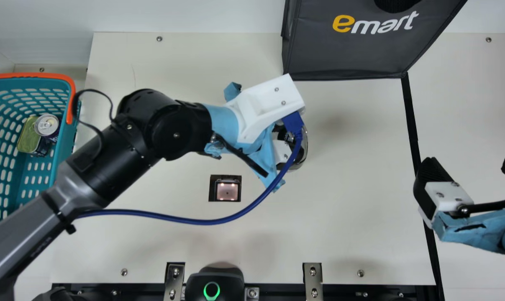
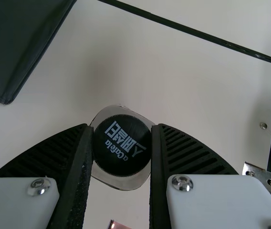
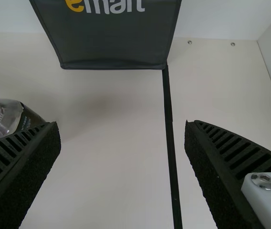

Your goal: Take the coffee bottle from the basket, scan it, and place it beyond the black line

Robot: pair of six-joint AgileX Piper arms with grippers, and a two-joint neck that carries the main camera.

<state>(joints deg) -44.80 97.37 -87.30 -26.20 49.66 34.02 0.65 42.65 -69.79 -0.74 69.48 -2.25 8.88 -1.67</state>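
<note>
We're gripping the bottle (image 2: pixel 121 148) with the left gripper (image 1: pixel 282 150), out over the middle of the table (image 1: pixel 352 200). In the left wrist view its fingers are pressing the cap from both sides, and the cap is facing our camera. We aren't able to tell whether the base is touching the table. The bottle is held on the basket side of the line (image 1: pixel 411 121), so it isn't lying beyond it. In the main view the scan window (image 1: pixel 227 191) is glowing pinkish, near the bottle but not under it.

We're holding the right gripper (image 1: pixel 470 163) open at the line, fingers wide apart and nothing between them (the right wrist view is showing the line running through the gap).

Rest: the basket (image 1: pixel 71 90) is standing at the left, holding a can (image 1: pixel 47 124) and a green-topped tin (image 1: pixel 27 136), the two touching. The bag (image 1: pixel 344 54) is standing at the far edge, one corner meeting the line.
</note>
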